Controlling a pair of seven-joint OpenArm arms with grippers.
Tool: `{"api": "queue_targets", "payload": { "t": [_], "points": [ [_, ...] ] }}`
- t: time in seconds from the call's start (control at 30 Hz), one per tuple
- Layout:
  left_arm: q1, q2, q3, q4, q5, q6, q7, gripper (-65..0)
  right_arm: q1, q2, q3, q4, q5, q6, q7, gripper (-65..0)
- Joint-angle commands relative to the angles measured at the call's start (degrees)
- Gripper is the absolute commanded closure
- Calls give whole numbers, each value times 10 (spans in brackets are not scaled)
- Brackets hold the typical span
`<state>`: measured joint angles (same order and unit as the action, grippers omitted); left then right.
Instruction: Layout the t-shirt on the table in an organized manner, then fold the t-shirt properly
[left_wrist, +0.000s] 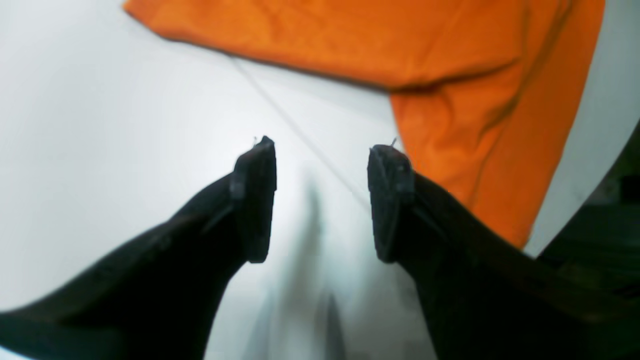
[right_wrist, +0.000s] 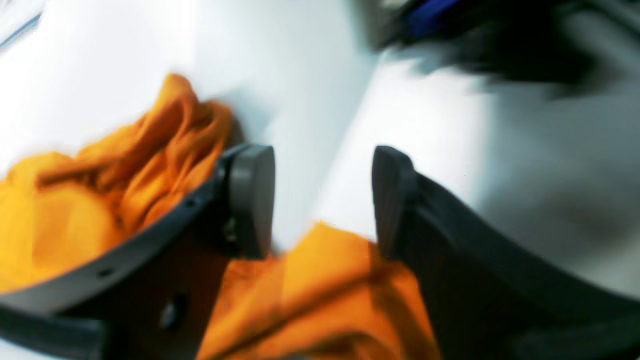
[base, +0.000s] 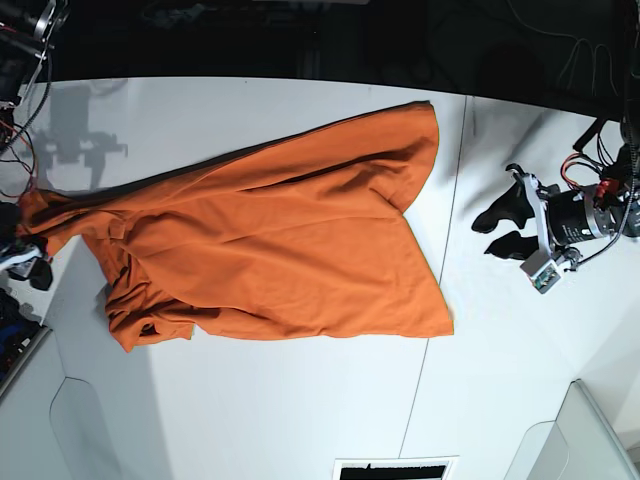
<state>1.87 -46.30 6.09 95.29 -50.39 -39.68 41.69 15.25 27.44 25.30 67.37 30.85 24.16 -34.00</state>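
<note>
- The orange t-shirt (base: 270, 250) lies spread across the middle of the white counter (base: 300, 410), not yet folded, with one straight edge slanting across the counter's thin dark seam (base: 432, 330).
- Its left end in the base view is bunched and wrinkled, while the broad body of the cloth lies mostly flat with a long crease running across it.
- One corner reaches up toward the far edge of the counter, and another corner rests right at the seam lower down.
- The left hand (base: 503, 230) sits on the base view's right, past the seam and apart from the shirt, hovering over bare counter.
- From the left wrist view, that left hand (left_wrist: 320, 200) has its two dark fingers (left_wrist: 255, 200) spread apart with nothing between them; the shirt (left_wrist: 450, 75) lies ahead of it and off to one side, with the seam (left_wrist: 300, 135) running between the fingers.
- The right hand (right_wrist: 322, 200) is over the crumpled end of the shirt (right_wrist: 320, 300), its fingers (right_wrist: 250, 200) parted, with orange cloth lying under and beside them but not pinched; this view is blurred.
- In the base view the right hand (base: 25, 262) shows only partly at the left edge, next to the bunched cloth.
</note>
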Motion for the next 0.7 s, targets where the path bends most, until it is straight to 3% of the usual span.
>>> {"api": "queue_targets", "payload": {
  "t": [0.0, 0.13, 0.23, 0.5, 0.67],
  "points": [
    [-9, 2, -6, 3, -8, -3, -11, -320, 25, 10, -19, -9, -4, 2, 12, -306],
    [-9, 50, -4, 3, -10, -3, -2, -320, 44, 10, -95, -41, -37, 0, 11, -306],
    [-7, 72, -4, 3, -10, -3, 10, -320, 40, 10, -102, -40, -48, 1, -10, -305],
    [25, 77, -4, 3, -8, -3, 0, -320, 27, -6, -101, -41, -50, 4, -13, -304],
    [41, 109, -4, 2, -5, -3, -1, -320, 22, -31, -101, -41, -59, 16, -19, -303]
  ]
}}
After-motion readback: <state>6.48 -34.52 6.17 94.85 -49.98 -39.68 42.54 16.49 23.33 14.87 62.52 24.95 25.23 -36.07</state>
